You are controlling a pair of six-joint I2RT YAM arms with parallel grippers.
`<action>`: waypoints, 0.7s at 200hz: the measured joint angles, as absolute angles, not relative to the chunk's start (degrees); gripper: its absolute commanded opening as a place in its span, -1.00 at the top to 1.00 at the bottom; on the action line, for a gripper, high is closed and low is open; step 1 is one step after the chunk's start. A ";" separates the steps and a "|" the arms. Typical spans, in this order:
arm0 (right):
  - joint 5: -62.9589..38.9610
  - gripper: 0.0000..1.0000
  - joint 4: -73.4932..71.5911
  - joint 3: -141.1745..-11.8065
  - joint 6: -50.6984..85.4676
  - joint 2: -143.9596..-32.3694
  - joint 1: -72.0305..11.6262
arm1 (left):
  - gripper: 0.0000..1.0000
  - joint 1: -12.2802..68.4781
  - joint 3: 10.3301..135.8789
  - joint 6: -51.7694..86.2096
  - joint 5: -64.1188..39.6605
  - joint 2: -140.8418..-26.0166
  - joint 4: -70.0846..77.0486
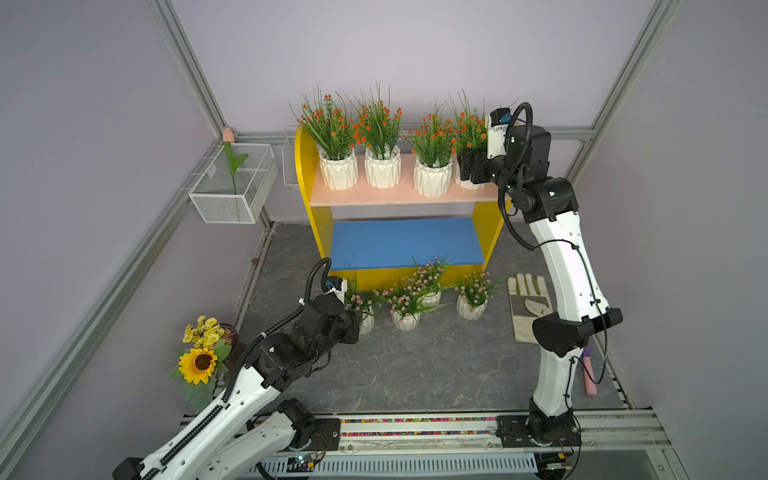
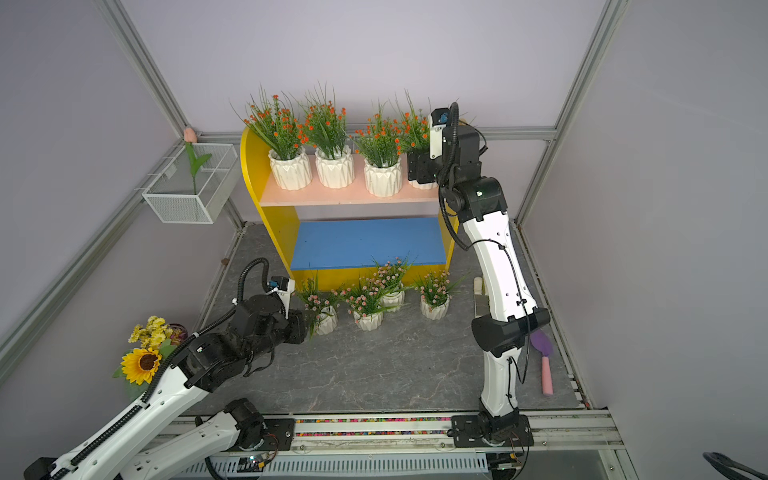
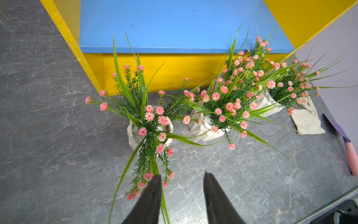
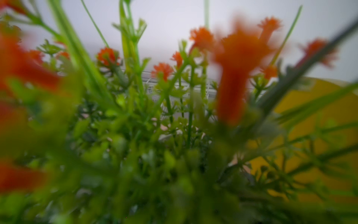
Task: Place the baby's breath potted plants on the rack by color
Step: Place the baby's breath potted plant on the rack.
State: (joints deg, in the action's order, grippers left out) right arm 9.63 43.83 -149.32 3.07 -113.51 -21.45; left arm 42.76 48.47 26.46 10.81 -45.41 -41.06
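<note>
The rack point(image 1: 303, 166) stands at the back. Three orange baby's breath potted plants point(image 1: 382, 166) sit free on its salmon upper board point(image 1: 374, 196). Another orange one point(image 1: 469, 185) sits at that board's right end. My right gripper point(image 1: 471, 168) stands wide around its pot, and its blurred blossoms point(image 4: 238, 58) hide the jaws in the right wrist view. The blue lower board point(image 1: 407, 243) is bare. Several pink plants point(image 1: 405, 320) stand on the floor in front. My left gripper point(image 3: 182, 174) is open just short of the leftmost pink plant point(image 3: 133, 135), whose sprigs brush one finger.
A wire basket point(image 1: 232, 187) with a tulip hangs on the left wall, and another basket point(image 1: 289, 162) sits behind the rack. A sunflower bouquet point(image 1: 201, 357) stands front left. A work glove point(image 1: 530, 305) and a pink-handled trowel point(image 2: 546, 370) lie at the right.
</note>
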 measured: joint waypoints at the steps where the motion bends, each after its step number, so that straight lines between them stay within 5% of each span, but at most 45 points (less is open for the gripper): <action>1: 9.63 -0.77 43.83 -149.32 3.07 -113.51 -21.45 | 0.19 42.76 48.47 26.46 10.83 -45.39 -41.06; 140: 6.57 -0.76 46.81 -151.11 3.20 -113.49 -21.08 | -0.07 42.76 48.47 26.37 11.14 -44.49 -41.04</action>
State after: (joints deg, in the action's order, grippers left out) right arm 6.57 46.81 -151.11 3.20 -113.49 -21.08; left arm 42.76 48.47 26.37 11.14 -44.49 -41.04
